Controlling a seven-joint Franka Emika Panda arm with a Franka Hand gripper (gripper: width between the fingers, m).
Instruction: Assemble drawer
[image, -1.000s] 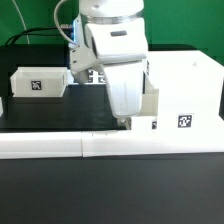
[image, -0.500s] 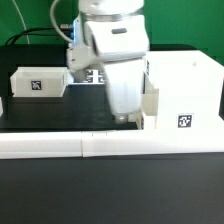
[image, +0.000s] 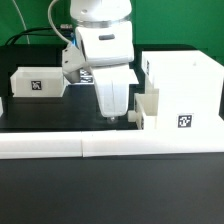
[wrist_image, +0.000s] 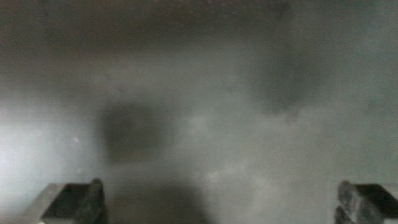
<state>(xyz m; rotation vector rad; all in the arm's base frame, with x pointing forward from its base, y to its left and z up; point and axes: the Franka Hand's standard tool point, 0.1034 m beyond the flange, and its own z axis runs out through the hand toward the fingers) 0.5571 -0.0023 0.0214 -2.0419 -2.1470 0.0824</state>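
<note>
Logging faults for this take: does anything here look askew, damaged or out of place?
Nothing looks damaged or toppled. One tray juts out of the housing toward the exterior view's left, not pushed flush; the second tray sits apart, upright. The gripper is open and empty.

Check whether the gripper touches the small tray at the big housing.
Apart. The exterior view shows a dark gap between the gripper and the small tray; the wrist view shows the jaws open and empty.
</note>
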